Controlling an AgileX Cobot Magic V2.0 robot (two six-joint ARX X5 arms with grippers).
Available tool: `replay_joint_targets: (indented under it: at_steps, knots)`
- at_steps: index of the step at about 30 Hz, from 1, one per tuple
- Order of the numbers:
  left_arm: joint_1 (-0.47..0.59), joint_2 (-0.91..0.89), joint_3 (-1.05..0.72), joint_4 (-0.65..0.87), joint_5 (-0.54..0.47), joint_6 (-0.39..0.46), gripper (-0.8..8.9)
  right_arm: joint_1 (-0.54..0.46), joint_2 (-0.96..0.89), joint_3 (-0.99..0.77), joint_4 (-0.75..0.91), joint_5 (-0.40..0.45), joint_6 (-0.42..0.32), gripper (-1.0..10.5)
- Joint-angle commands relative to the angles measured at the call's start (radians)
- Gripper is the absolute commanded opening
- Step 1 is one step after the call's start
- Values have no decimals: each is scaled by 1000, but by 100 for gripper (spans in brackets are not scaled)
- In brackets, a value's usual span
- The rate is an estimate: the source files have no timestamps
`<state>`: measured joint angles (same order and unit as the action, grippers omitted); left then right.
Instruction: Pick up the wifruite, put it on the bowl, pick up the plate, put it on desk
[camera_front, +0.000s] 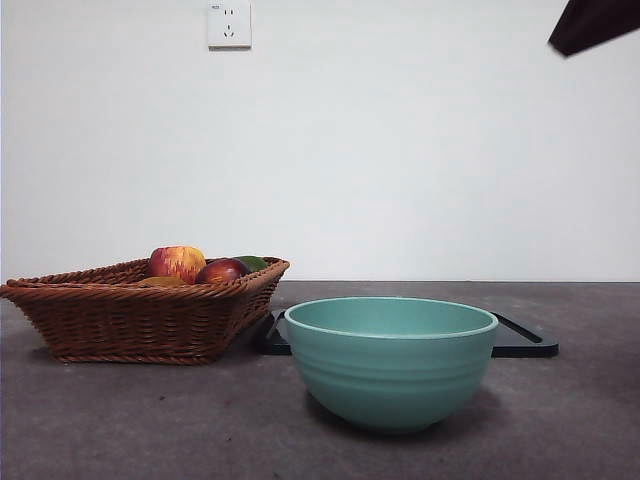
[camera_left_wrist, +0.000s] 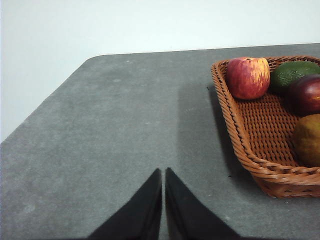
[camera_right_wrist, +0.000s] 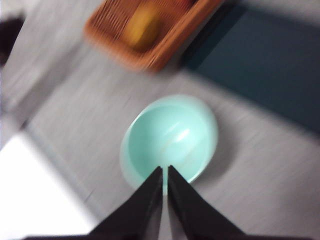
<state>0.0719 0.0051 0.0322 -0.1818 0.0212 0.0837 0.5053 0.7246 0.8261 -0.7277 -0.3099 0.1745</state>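
The wifruite (camera_left_wrist: 307, 140), a dull brownish-orange fruit, lies in the wicker basket (camera_left_wrist: 240, 145); in the front view only a sliver of the wifruite (camera_front: 160, 282) shows over the basket rim. The mint-green ribbed bowl (camera_front: 390, 360) stands on the desk (camera_front: 120, 420) with nothing in it. A flat dark plate (camera_front: 522, 340) lies behind the bowl. My left gripper (camera_left_wrist: 163, 171) is shut and holds nothing, over bare desk to one side of the basket. My right gripper (camera_right_wrist: 165, 169) is shut with nothing in it, high above the bowl (camera_right_wrist: 170, 140); that view is blurred.
The basket (camera_front: 140, 320) stands at the left and also holds a red-and-yellow apple (camera_front: 178, 262), a dark red fruit (camera_front: 222, 271) and a green fruit (camera_left_wrist: 292, 75). A dark arm tip (camera_front: 592, 24) shows at the top right corner. The desk's rounded far corner (camera_left_wrist: 92, 59) lies beyond the left gripper.
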Motion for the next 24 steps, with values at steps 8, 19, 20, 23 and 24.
replay_joint_targets:
  at_steps: [8,19,20,23,24]
  knots:
    - [3,-2,-21,-6,-3,-10,10,-343,-193,-42,138,7,-163,7]
    - [3,-2,-21,-6,-3,-10,10,-513,-475,-399,531,44,-231,7]
    - [3,-2,-21,-6,-3,-10,10,-517,-495,-434,560,53,-231,6]
    - [3,-2,-21,-6,-3,-10,10,-521,-552,-534,630,88,-231,6]
    - [3,-2,-21,-6,-3,-10,10,-521,-571,-563,639,103,-231,6]
